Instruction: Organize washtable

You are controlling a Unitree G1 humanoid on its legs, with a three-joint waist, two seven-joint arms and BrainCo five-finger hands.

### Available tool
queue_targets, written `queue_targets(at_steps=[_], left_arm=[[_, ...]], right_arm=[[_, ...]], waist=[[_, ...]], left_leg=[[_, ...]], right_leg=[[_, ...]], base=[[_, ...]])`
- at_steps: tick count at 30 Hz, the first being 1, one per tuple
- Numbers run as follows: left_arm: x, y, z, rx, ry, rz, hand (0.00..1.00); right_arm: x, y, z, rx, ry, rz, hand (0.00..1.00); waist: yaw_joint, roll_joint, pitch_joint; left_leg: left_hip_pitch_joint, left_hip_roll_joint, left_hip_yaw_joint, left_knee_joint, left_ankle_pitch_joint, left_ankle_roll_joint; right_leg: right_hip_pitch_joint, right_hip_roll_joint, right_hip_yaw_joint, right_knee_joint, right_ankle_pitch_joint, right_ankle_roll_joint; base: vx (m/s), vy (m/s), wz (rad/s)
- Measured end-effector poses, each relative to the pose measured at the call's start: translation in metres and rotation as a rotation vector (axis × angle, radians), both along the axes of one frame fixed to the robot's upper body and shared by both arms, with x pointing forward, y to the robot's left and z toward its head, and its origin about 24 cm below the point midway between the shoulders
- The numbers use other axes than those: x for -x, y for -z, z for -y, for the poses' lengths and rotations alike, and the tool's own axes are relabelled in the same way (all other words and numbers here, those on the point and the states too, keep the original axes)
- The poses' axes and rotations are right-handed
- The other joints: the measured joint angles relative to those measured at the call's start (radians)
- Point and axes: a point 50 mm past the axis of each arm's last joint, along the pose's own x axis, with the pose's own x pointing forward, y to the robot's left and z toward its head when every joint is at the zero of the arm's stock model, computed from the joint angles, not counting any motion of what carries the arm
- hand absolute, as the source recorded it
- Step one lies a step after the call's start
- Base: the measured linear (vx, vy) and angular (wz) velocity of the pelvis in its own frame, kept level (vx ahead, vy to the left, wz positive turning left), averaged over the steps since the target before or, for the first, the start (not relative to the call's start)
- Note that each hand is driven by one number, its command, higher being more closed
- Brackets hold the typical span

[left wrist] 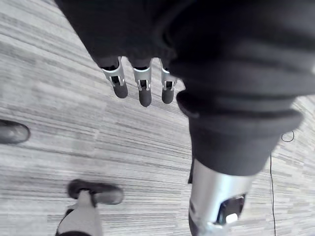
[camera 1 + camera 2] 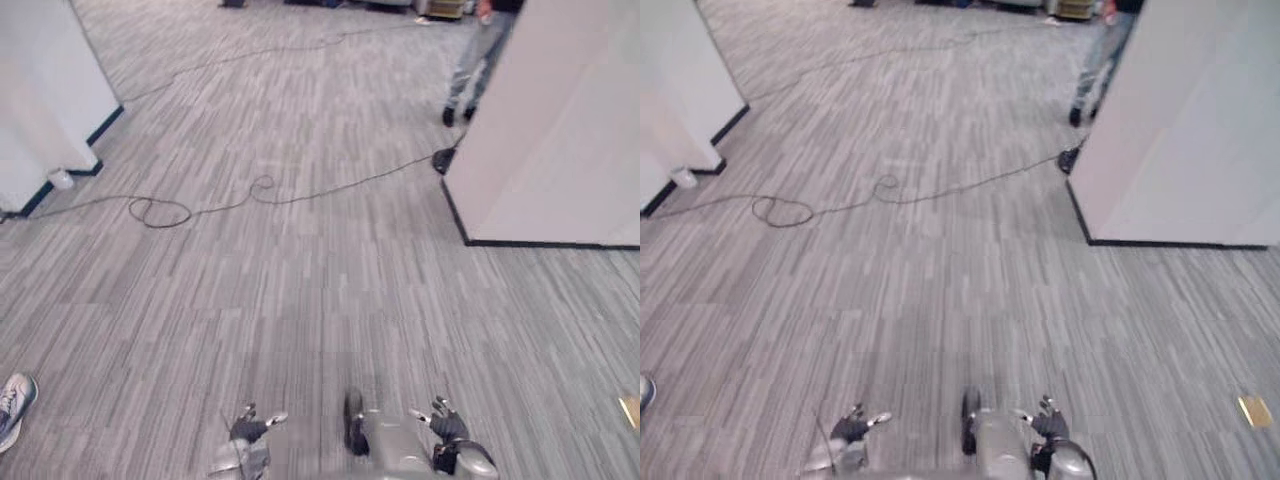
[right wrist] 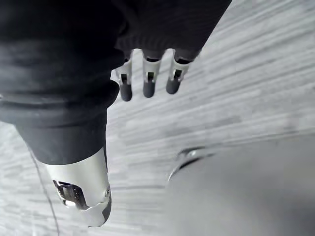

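Observation:
Grey striped carpet (image 2: 300, 290) stretches ahead of me. My left hand (image 2: 248, 430) hangs low at the near edge, fingers (image 1: 142, 83) straight and relaxed over the carpet, holding nothing. My right hand (image 2: 447, 428) hangs at the same height to the right; its fingers (image 3: 147, 78) are likewise loose and hold nothing.
A white partition wall (image 2: 560, 130) stands at the right and another white wall (image 2: 40, 90) at the left. A person's legs (image 2: 475, 65) are by the partition's far corner. A thin cable (image 2: 260, 190) lies across the carpet. A shoe (image 2: 15, 405) is at lower left, a small tan object (image 2: 1254, 410) at right.

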Motion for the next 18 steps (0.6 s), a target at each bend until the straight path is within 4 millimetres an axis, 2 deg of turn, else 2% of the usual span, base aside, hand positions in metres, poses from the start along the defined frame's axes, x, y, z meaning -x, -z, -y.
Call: queue_targets(at_steps=[1, 2, 3, 4, 5, 6, 7, 8, 9, 10, 12, 13, 14, 15, 16, 17, 18], left_arm=[[-0.002, -0.001, 0.003, 0.005, 0.003, 0.012, 0.0], [-0.003, -0.001, 0.005, 0.01, -0.002, 0.014, 0.0], [-0.008, -0.003, 0.007, 0.027, -0.042, 0.036, 0.0], [-0.008, -0.003, 0.008, 0.037, -0.071, 0.042, 0.0], [-0.01, -0.005, 0.007, 0.044, -0.109, 0.058, 0.0], [-0.012, -0.007, -0.001, 0.034, -0.143, 0.077, 0.0], [-0.013, -0.008, -0.004, 0.026, -0.146, 0.082, 0.0], [-0.011, -0.01, -0.012, 0.005, -0.148, 0.093, 0.0], [-0.011, -0.011, -0.014, -0.001, -0.15, 0.101, 0.0], [-0.011, -0.013, -0.017, -0.01, -0.156, 0.121, 0.0], [-0.011, -0.014, -0.018, -0.011, -0.162, 0.129, 0.0], [-0.009, -0.013, -0.018, -0.012, -0.165, 0.123, 0.0], [-0.005, -0.011, -0.017, -0.009, -0.163, 0.109, 0.0], [-0.001, -0.01, -0.017, -0.007, -0.167, 0.098, 0.0], [0.01, -0.007, -0.018, -0.001, -0.2, 0.076, 0.0], [0.012, -0.006, -0.02, 0.001, -0.205, 0.068, 0.0], [0.014, -0.005, -0.02, -0.001, -0.201, 0.056, 0.0]], right_arm=[[0.003, 0.001, -0.001, -0.004, 0.003, -0.011, 0.0], [0.003, 0.0, 0.001, 0.002, 0.0, -0.01, 0.0], [0.0, -0.002, 0.006, 0.014, -0.005, -0.001, 0.0], [-0.001, -0.003, 0.008, 0.024, -0.012, 0.007, 0.0], [-0.003, -0.005, 0.01, 0.035, -0.028, 0.011, 0.0], [-0.004, -0.004, 0.005, 0.025, -0.038, 0.004, 0.0], [-0.003, -0.002, 0.001, 0.013, -0.042, -0.005, 0.0], [-0.001, -0.001, -0.009, -0.011, -0.049, -0.011, 0.0], [0.0, 0.0, -0.013, -0.02, -0.052, -0.014, 0.0], [-0.001, 0.0, -0.016, -0.026, -0.056, -0.013, 0.0], [-0.002, 0.0, -0.013, -0.022, -0.049, -0.017, 0.0], [0.001, 0.002, -0.012, -0.023, -0.037, -0.027, 0.0], [0.005, 0.003, -0.007, -0.012, -0.025, -0.041, 0.0], [0.008, 0.004, -0.004, -0.007, -0.023, -0.055, 0.0], [0.015, 0.006, -0.002, 0.002, -0.014, -0.08, 0.0], [0.02, 0.009, -0.003, -0.001, 0.009, -0.1, 0.0], [0.022, 0.009, -0.005, -0.007, 0.012, -0.105, 0.0]], waist=[[-0.003, 0.0, -0.004], [-0.001, 0.005, -0.007], [0.003, 0.028, -0.003], [0.004, 0.043, 0.005], [0.018, 0.066, 0.01], [0.038, 0.079, 0.023], [0.044, 0.071, 0.027], [0.054, 0.044, 0.03], [0.058, 0.039, 0.029], [0.065, 0.027, 0.015], [0.069, 0.042, 0.02], [0.076, 0.046, 0.021], [0.094, 0.065, 0.017], [0.097, 0.075, 0.012], [0.1, 0.087, 0.006], [0.102, 0.083, -0.012], [0.097, 0.069, -0.028]], left_leg=[[-0.003, 0.009, -0.012, 0.068, -0.016, -0.028], [-0.021, 0.021, -0.01, 0.14, -0.019, -0.033], [-0.151, 0.051, 0.045, 0.468, 0.022, -0.099], [-0.226, 0.085, 0.078, 0.627, 0.088, -0.158], [-0.317, 0.149, 0.122, 0.83, 0.187, -0.209], [-0.403, 0.255, 0.213, 1.041, 0.158, -0.17], [-0.427, 0.278, 0.239, 1.074, 0.142, -0.158], [-0.478, 0.303, 0.288, 1.075, 0.121, -0.137], [-0.51, 0.308, 0.312, 1.05, 0.113, -0.132], [-0.583, 0.306, 0.352, 0.963, 0.093, -0.136], [-0.657, 0.277, 0.374, 0.711, 0.089, -0.129], [-0.669, 0.234, 0.361, 0.433, 0.111, -0.152], [-0.686, 0.215, 0.333, 0.237, 0.136, -0.191], [-0.703, 0.216, 0.318, 0.189, 0.138, -0.195], [-0.723, 0.218, 0.311, 0.139, 0.138, -0.183], [-0.714, 0.203, 0.307, 0.16, 0.276, -0.074], [-0.708, 0.185, 0.308, 0.157, 0.315, -0.046]], right_leg=[[0.012, 0.002, 0.016, 0.037, 0.065, -0.035], [0.016, 0.002, 0.007, 0.075, 0.036, -0.022], [0.062, 0.011, -0.025, 0.103, -0.037, -0.038], [0.093, 0.022, -0.034, 0.095, -0.061, -0.044], [0.141, 0.047, -0.036, 0.079, -0.094, -0.054], [0.256, 0.083, -0.018, 0.052, -0.136, -0.078], [0.307, 0.084, -0.014, 0.034, -0.15, -0.085], [0.401, 0.077, 0.004, -0.016, -0.168, -0.089], [0.434, 0.068, 0.014, -0.044, -0.178, -0.089], [0.495, 0.05, 0.03, -0.098, -0.197, -0.072], [0.582, 0.03, 0.042, -0.163, -0.206, -0.059], [0.63, 0.011, 0.048, -0.202, -0.207, -0.056], [0.664, 0.013, 0.074, -0.233, -0.207, -0.056], [0.68, 0.017, 0.081, -0.248, -0.212, -0.048], [0.725, 0.019, 0.093, -0.256, -0.233, -0.02], [0.752, 0.0, 0.109, -0.233, -0.247, -0.018], [0.743, -0.014, 0.116, -0.197, -0.247, -0.018]], base=[[0.86, -0.087, 1.04], [0.84, -0.114, 0.78], [0.66, -0.094, 0.54], [0.8, -0.118, 0.37], [0.75, -0.088, -0.2], [0.88, -0.102, -0.35], [0.83, -0.091, -0.39], [0.51, -0.069, -0.21], [0.61, -0.066, -0.32], [0.63, -0.01, -0.32], [0.66, 0.064, -0.27], [0.64, 0.155, -0.42], [0.62, 0.192, -0.49], [0.6, 0.26, -0.55], [0.79, 0.422, -0.48], [0.68, 0.364, -0.36], [0.72, 0.405, -0.11]])
